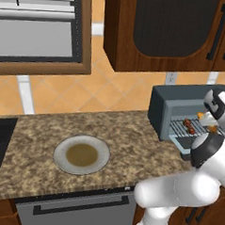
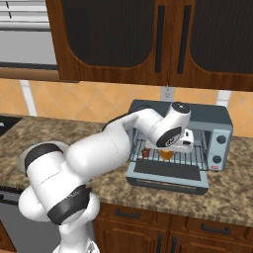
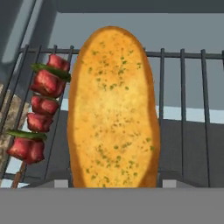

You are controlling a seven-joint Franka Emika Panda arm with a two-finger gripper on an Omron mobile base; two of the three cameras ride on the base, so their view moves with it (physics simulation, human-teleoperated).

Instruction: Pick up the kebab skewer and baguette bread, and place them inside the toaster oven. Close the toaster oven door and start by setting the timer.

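Granite counter (image 1: 132, 129) carries your toaster oven (image 2: 220, 123), door (image 2: 168, 173) dropped open. Baguette bread (image 3: 113, 109) and kebab skewer (image 3: 39, 113) lie on its rack; whether the gripper (image 2: 170, 150) grips you cannot tell.

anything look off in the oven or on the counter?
Nothing stands out. The kebab skewer and baguette bread lie side by side on the toaster oven rack, the toaster oven door is down, and the plate sits flat.
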